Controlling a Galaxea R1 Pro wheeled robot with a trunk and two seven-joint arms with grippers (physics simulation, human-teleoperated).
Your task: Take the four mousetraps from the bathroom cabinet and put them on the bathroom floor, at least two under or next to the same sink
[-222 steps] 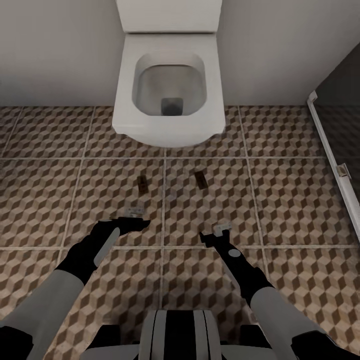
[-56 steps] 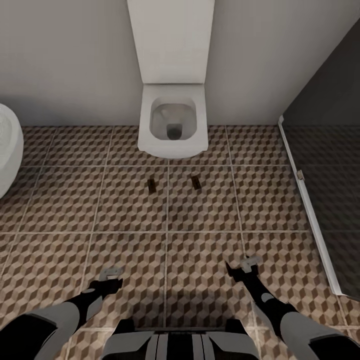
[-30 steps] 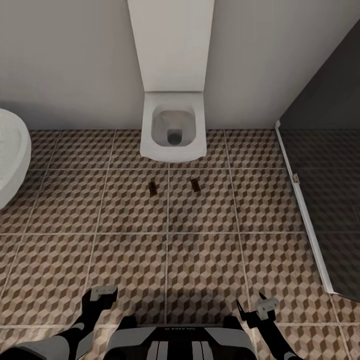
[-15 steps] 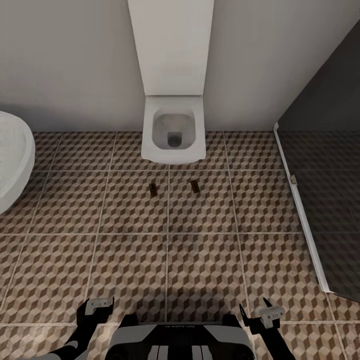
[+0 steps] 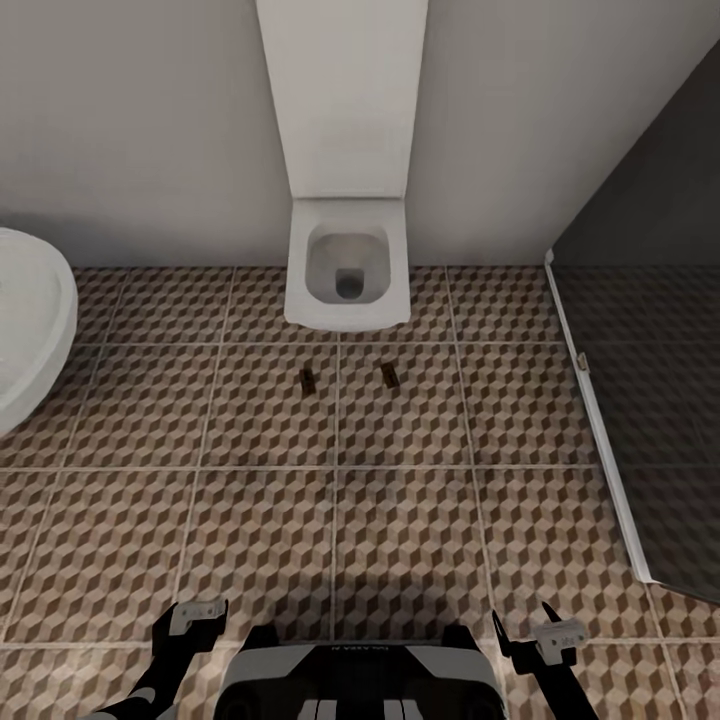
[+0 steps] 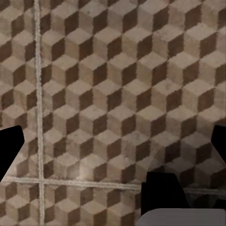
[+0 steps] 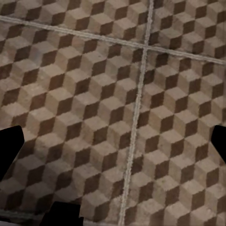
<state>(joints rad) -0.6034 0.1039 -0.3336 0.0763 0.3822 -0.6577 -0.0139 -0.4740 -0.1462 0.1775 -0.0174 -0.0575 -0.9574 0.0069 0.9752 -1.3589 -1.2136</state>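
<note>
Both arms have drawn back low beside the trunk, left tool (image 5: 196, 612) and right tool (image 5: 545, 637) released, empty.

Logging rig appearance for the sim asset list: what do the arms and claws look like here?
Head view: both arms are black near the wrist. The left claw and right claw each carry a light grey block with slim black fingers. In the wrist views, fingertips show as flat black shapes at the frame edges. No cables are discernible, but small dark markings show on the grey blocks.
</note>
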